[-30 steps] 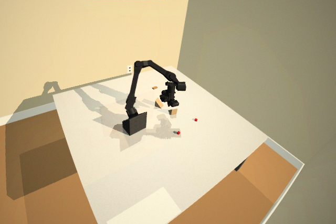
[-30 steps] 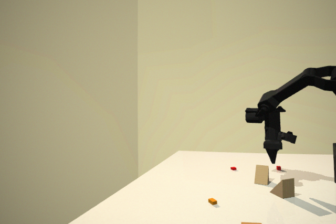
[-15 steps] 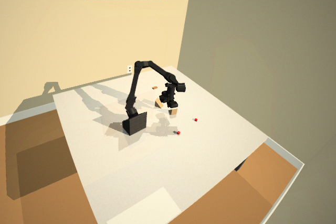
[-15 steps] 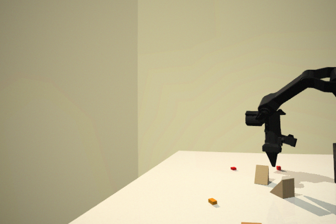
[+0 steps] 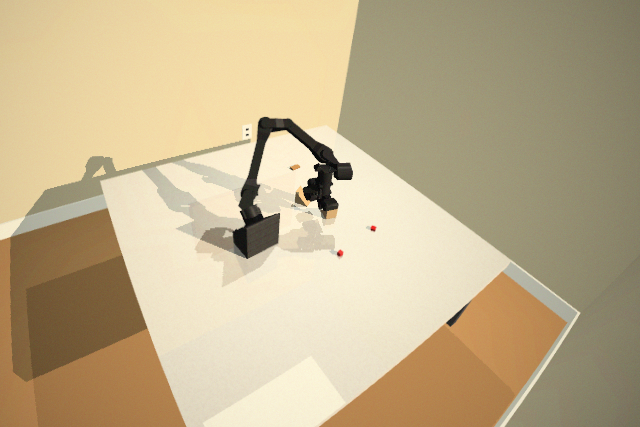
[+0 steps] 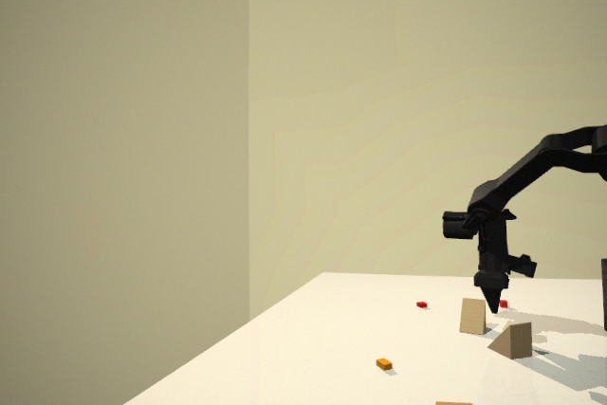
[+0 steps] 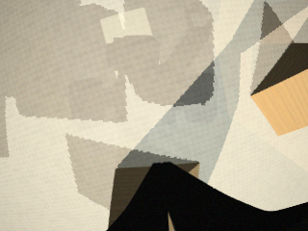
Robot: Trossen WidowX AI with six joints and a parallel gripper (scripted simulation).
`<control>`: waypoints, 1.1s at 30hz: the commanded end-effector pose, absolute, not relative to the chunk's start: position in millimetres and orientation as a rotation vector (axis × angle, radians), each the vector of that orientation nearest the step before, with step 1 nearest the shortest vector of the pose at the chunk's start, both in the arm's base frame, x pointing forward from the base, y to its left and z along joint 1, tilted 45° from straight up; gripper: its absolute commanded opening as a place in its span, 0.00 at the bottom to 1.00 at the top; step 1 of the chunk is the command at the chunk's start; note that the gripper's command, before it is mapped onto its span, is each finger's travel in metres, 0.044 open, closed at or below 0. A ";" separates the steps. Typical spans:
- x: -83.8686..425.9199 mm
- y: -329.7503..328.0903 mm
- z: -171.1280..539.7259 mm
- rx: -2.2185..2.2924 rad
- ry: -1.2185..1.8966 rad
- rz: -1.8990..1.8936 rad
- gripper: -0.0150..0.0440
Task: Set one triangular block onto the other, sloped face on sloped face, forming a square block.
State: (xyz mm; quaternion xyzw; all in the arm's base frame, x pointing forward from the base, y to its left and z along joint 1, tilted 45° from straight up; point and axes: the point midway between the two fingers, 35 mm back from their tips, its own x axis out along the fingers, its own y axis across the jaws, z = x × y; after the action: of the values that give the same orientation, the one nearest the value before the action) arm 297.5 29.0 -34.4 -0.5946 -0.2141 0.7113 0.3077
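Observation:
One triangular wooden block (image 5: 330, 214) (image 6: 472, 316) (image 7: 116, 185) stands on the table (image 5: 248, 339) (image 6: 294, 356), partly hidden by my fingers in the wrist view. The other triangular block (image 5: 300, 197) (image 6: 522, 340) (image 7: 284, 106) stands a little apart from it, with its slope leading down to the left in the exterior view. My gripper (image 6: 494, 311) (image 7: 161, 171) is shut with nothing in it and points down. Its tips are low, close beside the upper part of the first block in the exterior view. I cannot tell whether they touch it.
Two small red blocks (image 5: 373, 228) (image 5: 340, 253) (image 6: 421, 304) (image 6: 503, 303) lie on the table beyond the wooden blocks in the exterior view. A small orange brick (image 6: 383, 363) lies on the nearer side. Another orange piece (image 6: 453, 403) is cut off at the bottom edge.

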 end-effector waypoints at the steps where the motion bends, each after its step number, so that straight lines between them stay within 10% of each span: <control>1: 294.1 34.1 -39.2 -1.558 -0.563 1.882 0.25; 33: 322.2 42.3 -54.7 -1.559 -0.566 1.881 0.25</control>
State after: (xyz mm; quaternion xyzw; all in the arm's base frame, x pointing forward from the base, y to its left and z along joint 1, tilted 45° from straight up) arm 317.1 43.9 -55.9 -0.5906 -0.2146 0.7135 0.3100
